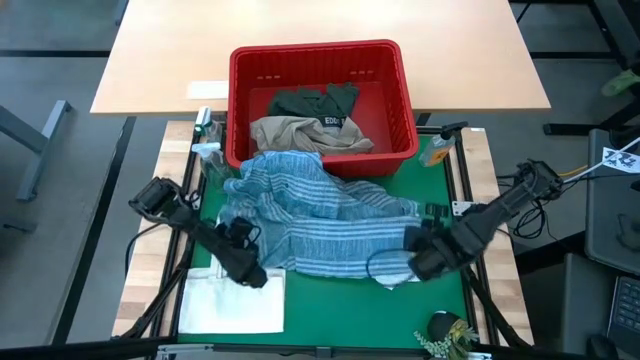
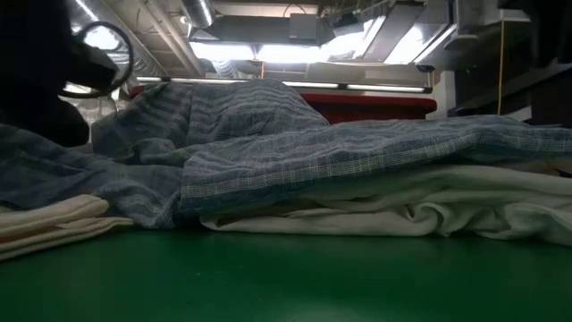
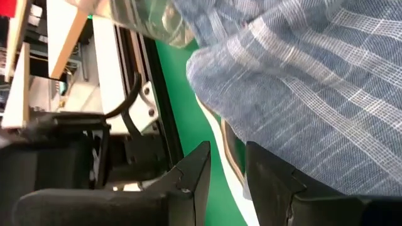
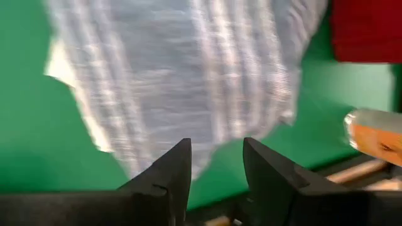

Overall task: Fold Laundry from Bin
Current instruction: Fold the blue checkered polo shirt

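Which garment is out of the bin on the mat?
The blue-and-white striped garment, spread on the green mat; the tan and dark green pieces lie inside the red bin.

A lab or workshop: exposed ceiling ducts [image 2: 268, 31], strip lights, plain worktables [image 1: 320, 40].

Low view, table level: a rumpled blue-and-white striped cloth garment [image 2: 295, 152] lay heaped across the green table mat [image 2: 286, 277], draped over creased white cloth [image 2: 429, 210]. Folded cream fabric [image 2: 45, 224] lay beside it. A red plastic bin's rim [image 2: 375, 103] showed behind.
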You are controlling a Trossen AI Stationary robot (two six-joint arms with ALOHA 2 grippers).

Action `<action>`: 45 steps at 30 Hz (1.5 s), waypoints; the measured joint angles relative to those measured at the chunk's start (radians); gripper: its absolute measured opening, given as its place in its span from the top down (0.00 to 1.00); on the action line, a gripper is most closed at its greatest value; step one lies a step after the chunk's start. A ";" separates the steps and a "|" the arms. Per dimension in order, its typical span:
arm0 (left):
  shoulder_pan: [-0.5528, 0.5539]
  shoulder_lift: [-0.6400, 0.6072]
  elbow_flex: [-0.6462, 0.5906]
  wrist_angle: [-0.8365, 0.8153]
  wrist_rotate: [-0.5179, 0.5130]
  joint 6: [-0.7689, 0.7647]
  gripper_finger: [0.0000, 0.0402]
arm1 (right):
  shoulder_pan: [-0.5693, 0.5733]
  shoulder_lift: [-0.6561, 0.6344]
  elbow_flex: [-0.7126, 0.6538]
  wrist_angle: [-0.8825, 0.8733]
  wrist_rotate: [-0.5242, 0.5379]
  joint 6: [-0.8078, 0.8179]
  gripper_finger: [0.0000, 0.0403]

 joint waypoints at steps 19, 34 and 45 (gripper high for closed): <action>-0.192 0.000 0.000 0.069 0.047 -0.372 0.77 | 0.205 0.001 -0.016 0.202 0.212 0.126 0.64; -0.188 0.000 0.000 0.090 0.043 -0.395 0.77 | 0.205 0.002 -0.258 0.389 0.062 0.093 0.64; -0.188 0.000 0.000 0.113 0.049 -0.383 0.77 | 0.205 0.002 -0.364 0.561 -0.020 0.092 0.64</action>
